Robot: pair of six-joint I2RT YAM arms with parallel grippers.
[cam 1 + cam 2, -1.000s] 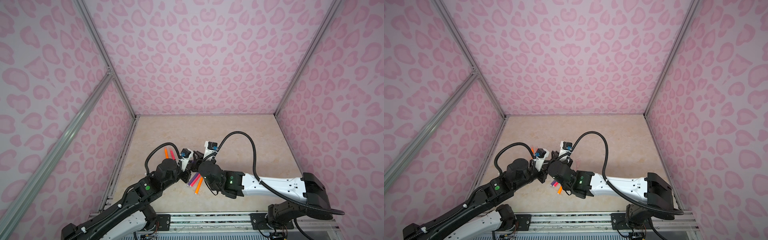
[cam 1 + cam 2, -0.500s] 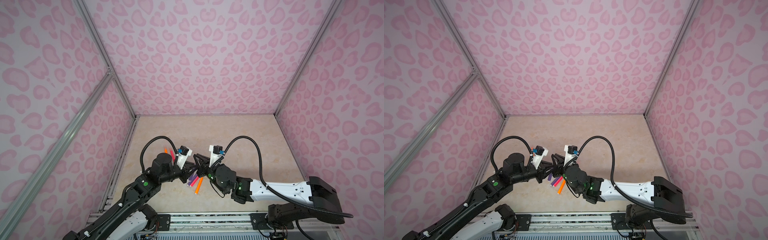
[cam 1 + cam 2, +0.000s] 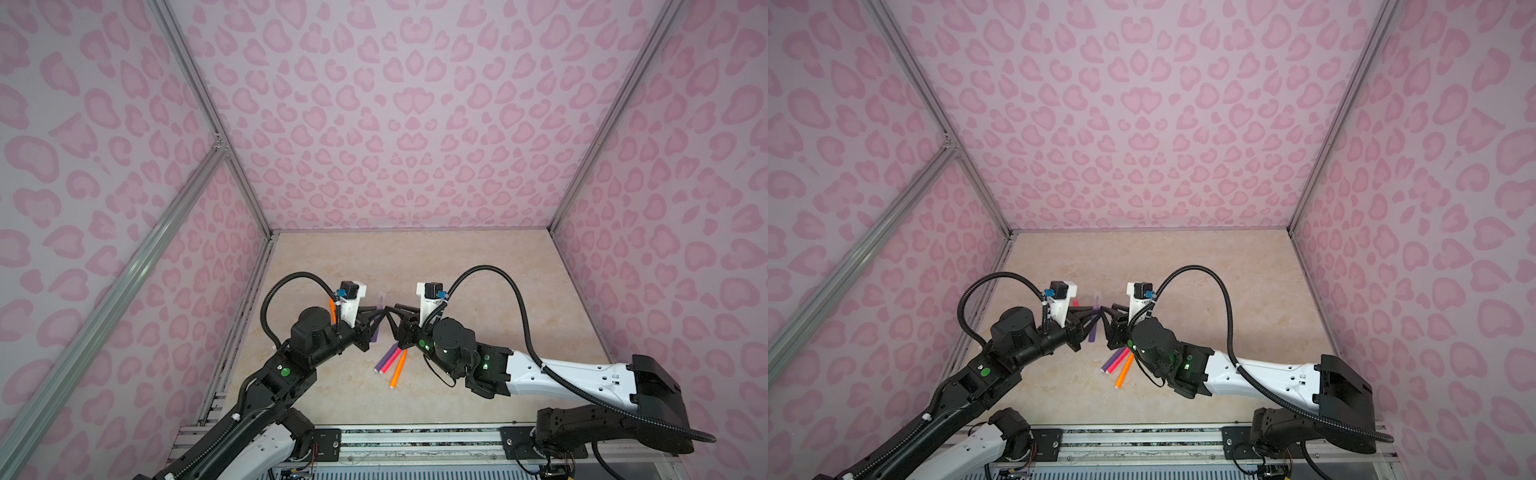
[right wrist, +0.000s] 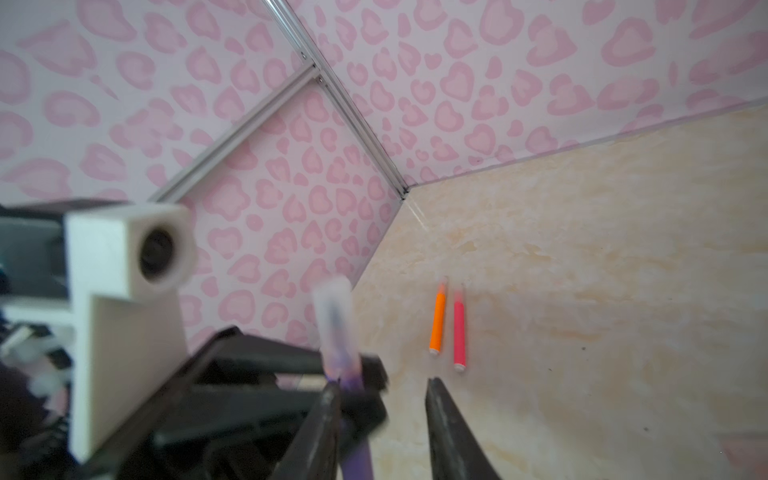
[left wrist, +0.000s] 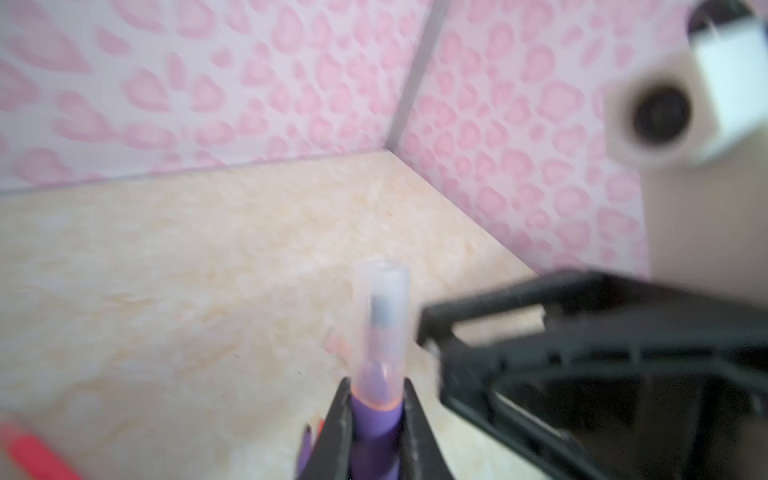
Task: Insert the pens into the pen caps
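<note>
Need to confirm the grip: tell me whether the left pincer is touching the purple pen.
Touching. The left wrist view shows the left pincer shut on the purple pen, one finger pressed against each side of its barrel.

This is a robot test cell in a lab, not a home or a shop. A left arm [image 3: 291, 368] and a right arm [image 3: 561, 370] stand on a metal rail [image 3: 415, 442] at the near edge of a beige marble-look bench [image 3: 478, 257]. Each arm has a small camera [image 3: 352, 289] just behind its fingers [image 3: 369, 309] and a black corrugated cable hose [image 3: 520, 305]. Beyond the fingers and out to both sides, flat panels [image 3: 395, 124] printed with pink hearts box the bench in, held by bare aluminium struts [image 3: 124, 284].
</note>
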